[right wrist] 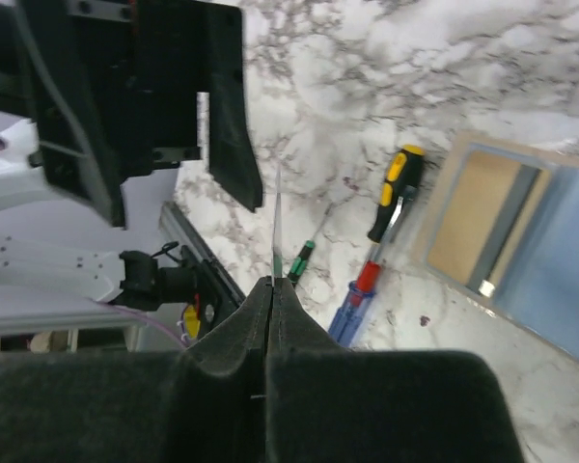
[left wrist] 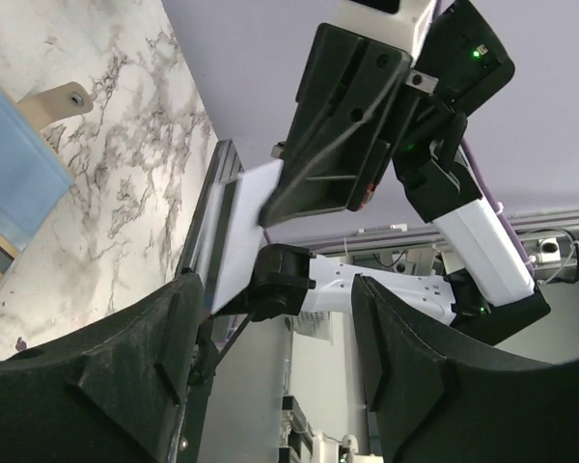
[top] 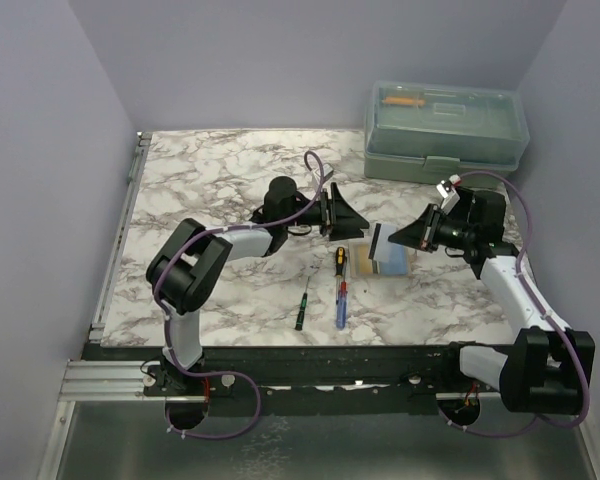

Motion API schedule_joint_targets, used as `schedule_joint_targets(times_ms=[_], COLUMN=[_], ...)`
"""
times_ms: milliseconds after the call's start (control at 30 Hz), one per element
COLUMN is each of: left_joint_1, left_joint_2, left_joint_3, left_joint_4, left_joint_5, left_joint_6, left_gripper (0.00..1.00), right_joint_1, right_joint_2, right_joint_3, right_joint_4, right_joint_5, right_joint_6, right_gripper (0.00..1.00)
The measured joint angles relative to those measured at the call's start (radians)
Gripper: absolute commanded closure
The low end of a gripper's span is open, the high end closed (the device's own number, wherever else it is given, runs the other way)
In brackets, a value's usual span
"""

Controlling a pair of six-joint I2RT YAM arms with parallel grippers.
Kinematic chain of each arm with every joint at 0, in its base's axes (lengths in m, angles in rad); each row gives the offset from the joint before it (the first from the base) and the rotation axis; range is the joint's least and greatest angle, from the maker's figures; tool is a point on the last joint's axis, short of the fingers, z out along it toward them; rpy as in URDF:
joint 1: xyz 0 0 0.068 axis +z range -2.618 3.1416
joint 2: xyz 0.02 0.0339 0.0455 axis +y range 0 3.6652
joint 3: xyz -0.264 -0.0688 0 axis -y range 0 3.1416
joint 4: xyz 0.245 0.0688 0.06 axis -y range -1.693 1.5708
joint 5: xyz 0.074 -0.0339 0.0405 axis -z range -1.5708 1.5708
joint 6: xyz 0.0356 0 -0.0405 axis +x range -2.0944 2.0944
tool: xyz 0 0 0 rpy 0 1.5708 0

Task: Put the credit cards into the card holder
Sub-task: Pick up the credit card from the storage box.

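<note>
Above the middle of the worktop, the right jaws were clamped shut on one pale credit card, held on edge in the air between the two arms. The left jaws stood open and empty, facing the card's free end, near it but not touching. The card holder lay opened flat just below, with a blue card lying on it. The likely trouble was a handover: the card looked thin and slick, so if the left jaws closed off-centre or the right let go early, it could twist, slip and drop among the screwdrivers. A skewed grip could also jam it at the pocket mouth and shove the soft holder aside.
</note>
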Motion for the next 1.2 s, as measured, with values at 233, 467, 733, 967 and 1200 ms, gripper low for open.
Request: schedule_joint_targets(times_ms=[233, 467, 733, 967, 1200], left_joint_1=[-0.024, -0.056, -0.058, -0.064, -0.065], left_joint_2=[0.046, 0.056, 0.053, -0.009, -0.023], left_joint_3=[-0.026, -0.027, -0.027, -0.009, 0.002], left_joint_4=[0.066, 0.077, 0.082, -0.316, -0.584], left_joint_5=[-0.003, -0.003, -0.005, -0.198, -0.343], left_joint_6=[-0.023, -0.014, 0.023, 0.277, 0.383], left_gripper=[0.43, 0.73, 1.0, 1.0, 1.0], right_joint_1=[0.002, 0.005, 0.01, 0.021, 0.046], right_joint_2=[-0.031, -0.027, 0.0, 0.061, 0.065], right_joint_3=[-0.045, -0.049, -0.051, -0.046, -0.052], right_joint_4=[0.162, 0.204, 0.173, -0.003, -0.059], right_joint_5=[-0.124, -0.166, -0.124, 0.216, 0.463], right_joint_6=[0.065, 0.077, 0.058, -0.016, -0.015], right_gripper=[1.0, 1.0, 0.6, 0.44, 0.31])
